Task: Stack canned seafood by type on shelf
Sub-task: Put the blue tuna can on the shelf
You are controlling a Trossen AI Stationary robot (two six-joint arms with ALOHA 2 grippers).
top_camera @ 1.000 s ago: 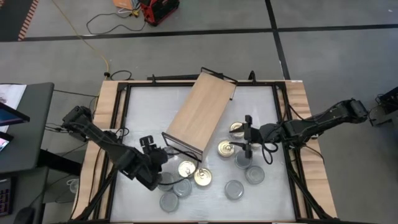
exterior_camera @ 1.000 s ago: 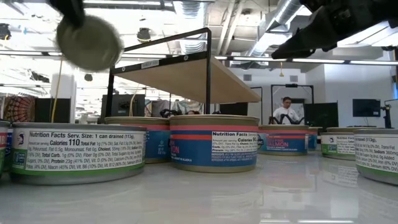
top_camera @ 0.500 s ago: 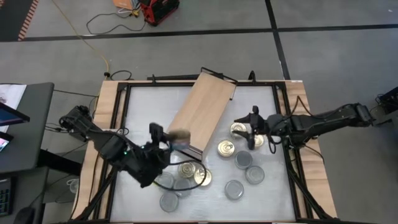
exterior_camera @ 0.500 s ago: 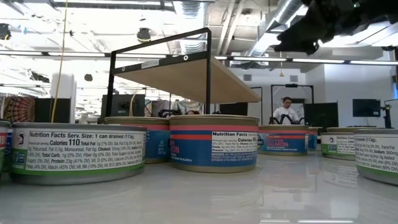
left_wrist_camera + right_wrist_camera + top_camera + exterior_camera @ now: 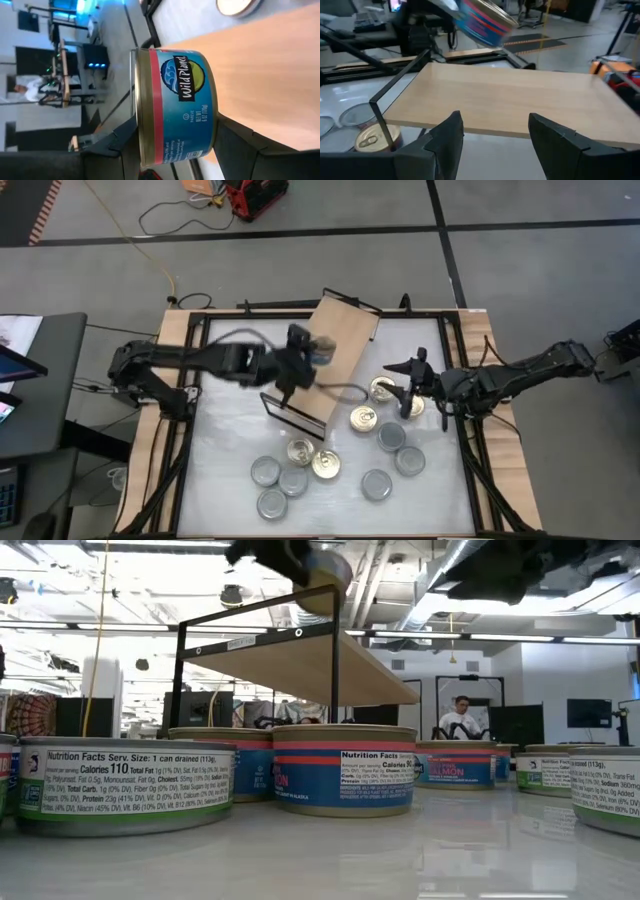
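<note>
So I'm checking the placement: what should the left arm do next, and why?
Probably lower it: the left gripper holds a blue can in the air above the shelf board, whose top looks bare, so it can be set down.

1. The left arm stretches across the table, its left gripper [image 5: 318, 350] raised and clamped on a can [image 5: 175, 107].
2. The right arm reaches in high, its right gripper [image 5: 408, 388] parted, holding nothing.
</note>
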